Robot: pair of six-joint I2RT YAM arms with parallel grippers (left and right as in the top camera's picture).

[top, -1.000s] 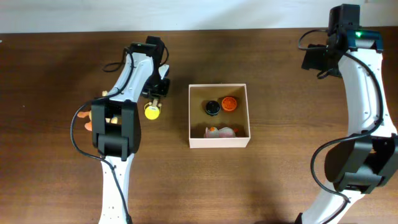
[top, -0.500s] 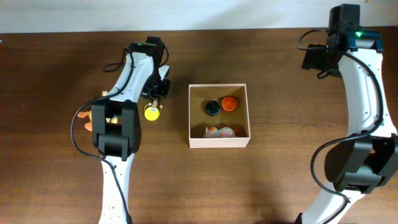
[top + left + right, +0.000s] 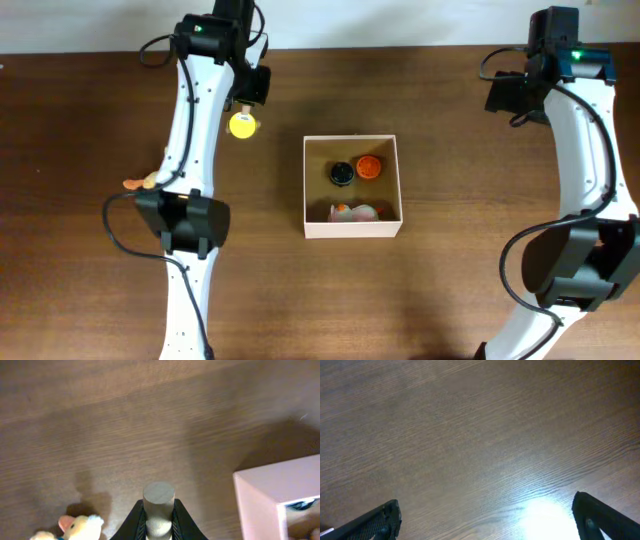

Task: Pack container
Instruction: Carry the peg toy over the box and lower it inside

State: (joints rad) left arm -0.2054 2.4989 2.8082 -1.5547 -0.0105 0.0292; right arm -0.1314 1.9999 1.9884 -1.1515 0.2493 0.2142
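Clamping a yellow-headed peg [image 3: 241, 125] in left gripper [image 3: 159, 512] jaws near the far edge of the bench [image 3: 450, 290], apart from the container [image 3: 352, 229]; holding right gripper [image 3: 487, 517] jaws wide apart.

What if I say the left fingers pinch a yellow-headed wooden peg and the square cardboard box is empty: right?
No. The overhead view shows the square cardboard box holding an orange disc, a black disc and a pale soft toy. The left fingers do pinch the yellow-headed wooden peg.

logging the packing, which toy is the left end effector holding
The yellow toy, clamped in the left end effector; the black toy and the orange toy lie inside the box.
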